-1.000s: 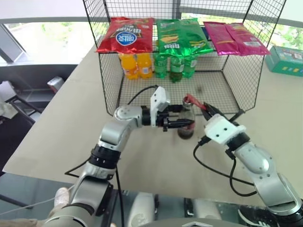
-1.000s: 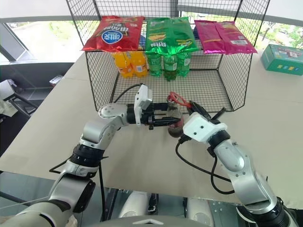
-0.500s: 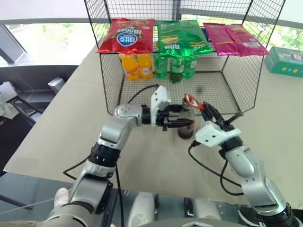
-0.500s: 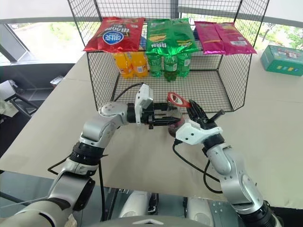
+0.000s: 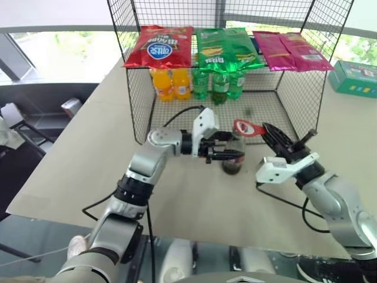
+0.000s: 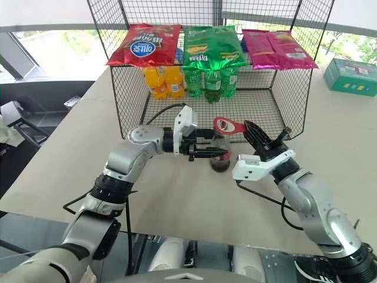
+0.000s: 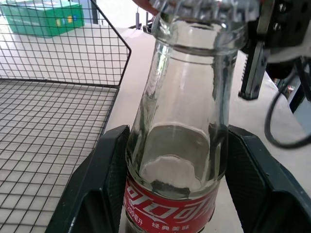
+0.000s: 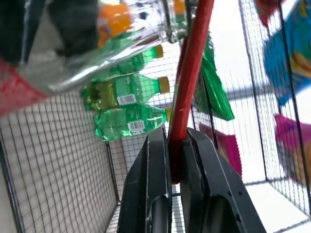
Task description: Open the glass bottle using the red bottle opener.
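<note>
The glass bottle (image 5: 231, 165) stands upright on the table just in front of the wire rack, with a red label and dark liquid at the bottom. My left gripper (image 5: 230, 153) reaches in from the left and is shut on the bottle's body; its black fingers (image 7: 104, 179) press both sides at the label. A crimped cap (image 7: 204, 8) sits on the neck. My right gripper (image 5: 275, 137) is shut on the handle of the red bottle opener (image 5: 246, 128), which lies nearly level. Its ring head rests at the bottle's top. In the right wrist view the opener (image 8: 192, 73) rises from between the closed fingers.
A black wire rack (image 5: 306, 88) stands right behind the bottle, with snack bags (image 5: 158, 46) on top and orange (image 5: 171, 82) and green plastic bottles (image 5: 219, 84) inside. A green box (image 5: 356, 76) lies at the far right. Black cables trail on the table near both arms.
My right hand has rolled and shifted right and up, so the opener now lies flatter across the bottle's top. The left gripper and the bottle have stayed put.
</note>
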You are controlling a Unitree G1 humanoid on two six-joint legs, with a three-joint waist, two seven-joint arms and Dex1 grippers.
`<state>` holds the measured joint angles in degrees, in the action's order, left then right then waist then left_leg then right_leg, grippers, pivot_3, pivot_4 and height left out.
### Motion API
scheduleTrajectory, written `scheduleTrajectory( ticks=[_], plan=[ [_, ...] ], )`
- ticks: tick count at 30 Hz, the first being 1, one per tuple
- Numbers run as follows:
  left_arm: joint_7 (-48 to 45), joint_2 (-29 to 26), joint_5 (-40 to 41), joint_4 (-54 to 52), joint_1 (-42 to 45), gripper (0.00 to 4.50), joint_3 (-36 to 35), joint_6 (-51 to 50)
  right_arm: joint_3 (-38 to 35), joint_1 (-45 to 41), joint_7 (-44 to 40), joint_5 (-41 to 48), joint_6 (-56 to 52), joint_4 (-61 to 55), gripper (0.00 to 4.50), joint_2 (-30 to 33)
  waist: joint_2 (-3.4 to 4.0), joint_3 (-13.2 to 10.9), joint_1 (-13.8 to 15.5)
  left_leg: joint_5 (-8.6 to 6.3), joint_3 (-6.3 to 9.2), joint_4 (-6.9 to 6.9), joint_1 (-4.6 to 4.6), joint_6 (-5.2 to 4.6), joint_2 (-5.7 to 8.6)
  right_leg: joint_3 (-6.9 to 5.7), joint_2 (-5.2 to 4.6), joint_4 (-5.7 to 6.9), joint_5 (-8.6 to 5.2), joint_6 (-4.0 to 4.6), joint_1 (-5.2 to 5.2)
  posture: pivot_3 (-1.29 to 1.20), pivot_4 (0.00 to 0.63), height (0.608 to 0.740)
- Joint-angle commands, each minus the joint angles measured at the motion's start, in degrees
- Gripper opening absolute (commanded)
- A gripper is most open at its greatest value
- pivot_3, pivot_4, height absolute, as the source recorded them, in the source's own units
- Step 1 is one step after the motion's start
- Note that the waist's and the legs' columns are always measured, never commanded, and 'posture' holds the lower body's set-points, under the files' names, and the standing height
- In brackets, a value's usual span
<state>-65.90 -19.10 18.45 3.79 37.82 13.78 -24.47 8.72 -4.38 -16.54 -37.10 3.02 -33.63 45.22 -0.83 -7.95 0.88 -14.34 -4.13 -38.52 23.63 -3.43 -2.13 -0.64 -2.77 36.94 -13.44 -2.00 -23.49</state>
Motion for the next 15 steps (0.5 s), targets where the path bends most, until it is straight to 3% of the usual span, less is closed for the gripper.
scheduleTrajectory(
  ticks=[1,8,15],
  plan=[
    [-0.7,0.9,0.2,0.6,0.7,2.25,1.5,0.2,-2.2,-4.7,-8.7,3.1,4.9,1.3,0.00,6.3,0.00,0.0,0.0,-0.01,0.00,-0.01,0.00,-0.01,0.00,0.00,0.00,-0.01,-0.01,0.01,0.00,0.00,0.150,0.740],
    [-0.8,1.3,0.0,1.4,0.5,2.25,1.3,1.4,-5.0,-14.4,-13.4,8.1,6.7,3.2,0.00,7.4,-0.04,0.0,0.0,-0.01,0.01,0.00,0.07,-0.02,0.00,-0.02,0.02,-0.04,0.05,-0.07,-0.05,0.00,0.150,0.740],
    [-0.7,0.9,0.6,-0.7,-0.8,2.25,0.8,1.5,-10.7,-12.5,-13.9,15.3,-6.0,-2.4,0.00,-2.6,-0.05,0.0,0.1,0.00,0.00,-0.01,0.12,0.00,-0.02,-0.02,0.01,-0.08,0.09,-0.15,-0.06,0.00,0.150,0.740]
  ],
)
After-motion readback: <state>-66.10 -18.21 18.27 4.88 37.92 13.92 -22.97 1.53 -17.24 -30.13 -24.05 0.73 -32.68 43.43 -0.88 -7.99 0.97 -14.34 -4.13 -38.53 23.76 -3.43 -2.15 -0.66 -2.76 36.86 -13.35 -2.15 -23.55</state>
